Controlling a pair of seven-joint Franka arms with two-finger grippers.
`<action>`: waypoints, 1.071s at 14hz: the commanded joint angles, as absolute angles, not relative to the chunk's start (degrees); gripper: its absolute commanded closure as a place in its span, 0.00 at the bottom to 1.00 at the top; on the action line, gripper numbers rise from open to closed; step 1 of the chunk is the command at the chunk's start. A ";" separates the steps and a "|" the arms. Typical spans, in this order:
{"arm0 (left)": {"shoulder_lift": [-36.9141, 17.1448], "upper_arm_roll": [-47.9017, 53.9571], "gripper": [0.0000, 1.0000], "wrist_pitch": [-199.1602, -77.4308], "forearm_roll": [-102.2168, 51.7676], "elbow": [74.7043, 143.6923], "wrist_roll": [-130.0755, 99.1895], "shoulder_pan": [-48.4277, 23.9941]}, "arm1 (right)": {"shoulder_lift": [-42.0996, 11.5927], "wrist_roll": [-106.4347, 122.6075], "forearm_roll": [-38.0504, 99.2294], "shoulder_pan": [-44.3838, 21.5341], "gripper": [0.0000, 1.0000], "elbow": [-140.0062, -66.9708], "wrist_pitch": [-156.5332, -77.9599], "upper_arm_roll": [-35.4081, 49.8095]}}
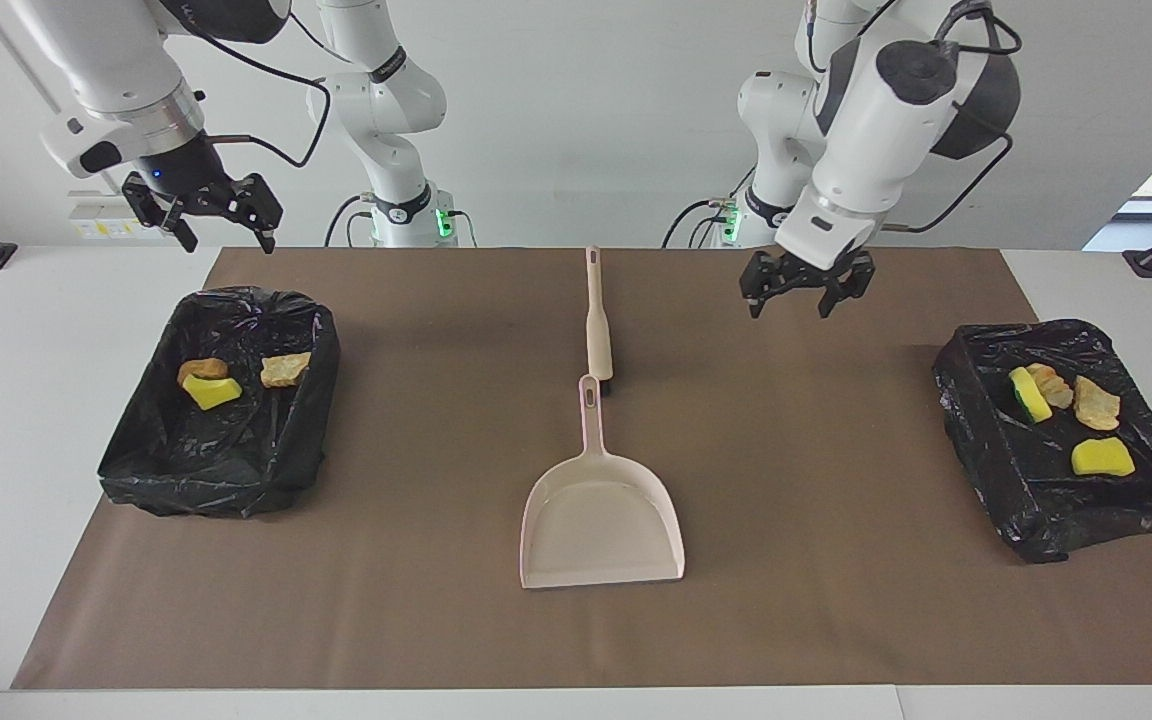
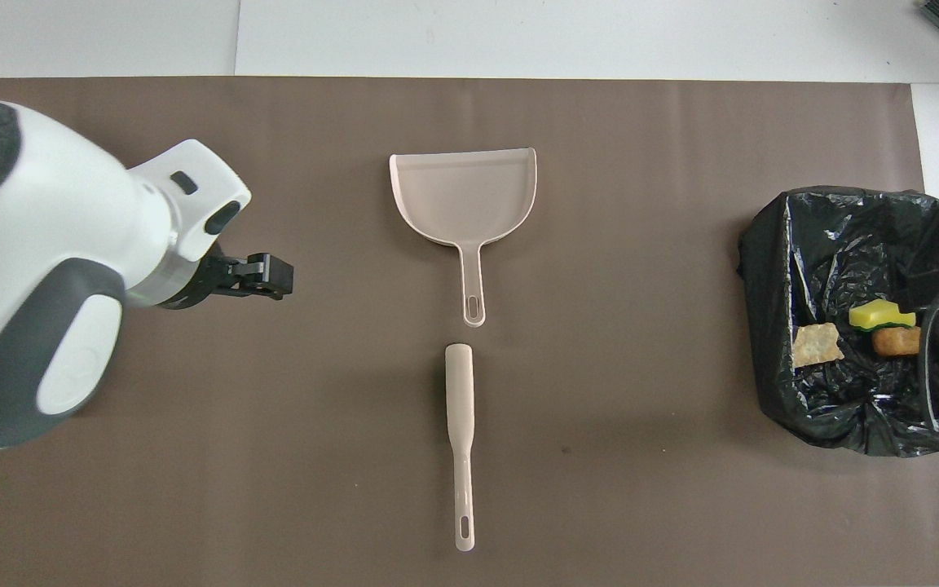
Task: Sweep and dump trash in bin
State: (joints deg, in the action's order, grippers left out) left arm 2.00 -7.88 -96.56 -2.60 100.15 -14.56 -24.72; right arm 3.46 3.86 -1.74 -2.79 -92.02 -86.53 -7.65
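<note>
facing view, scraps [image 1: 1074, 415] binned – dustpan [image 1: 604, 520] perhaps empty

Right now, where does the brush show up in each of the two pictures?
Facing view: the brush lies mid-mat, nearer the robots than the dustpan, so higher in the picture.
Overhead view: the brush sits lower centre, below the dustpan.
Shared landmark: the dustpan's handle points at the brush head.

White, rounded arms [image 1: 876, 110] with dark grey joint caps, black cables looping alongside, black grippers, green lights on the bases.
</note>
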 commanded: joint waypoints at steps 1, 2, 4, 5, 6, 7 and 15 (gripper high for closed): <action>7.37 -7.47 0.00 -94.40 -1.67 103.10 -9.61 -19.27 | 4.92 5.18 -1.67 -2.55 0.00 -93.60 -86.84 -7.47; 8.25 -7.47 0.00 -94.22 -1.67 101.88 -4.71 -16.55 | 4.92 5.19 -1.67 -2.55 0.00 -93.60 -86.84 -7.47; 7.83 -7.47 0.00 -89.59 -1.67 96.53 2.43 -12.41 | 4.92 5.10 -1.67 -2.55 0.00 -93.60 -87.18 -7.47; 7.47 -7.56 0.00 -87.56 -1.67 93.89 4.37 -10.83 | 4.92 5.10 -1.67 -2.55 0.00 -93.60 -87.10 -7.47; 7.21 -7.56 0.00 -86.58 -1.58 92.30 5.96 -8.98 | 4.92 5.18 -1.67 -2.55 0.00 -93.60 -86.84 -7.47; 7.03 -7.47 0.00 -85.53 -1.50 90.81 7.19 -7.49 | 4.92 5.27 -1.67 -2.55 0.00 -93.60 -86.75 -7.47; -1.50 -7.74 0.00 -73.56 -1.67 74.18 9.93 -5.89 | 4.92 5.19 -1.67 -2.55 0.00 -93.60 -86.84 -7.47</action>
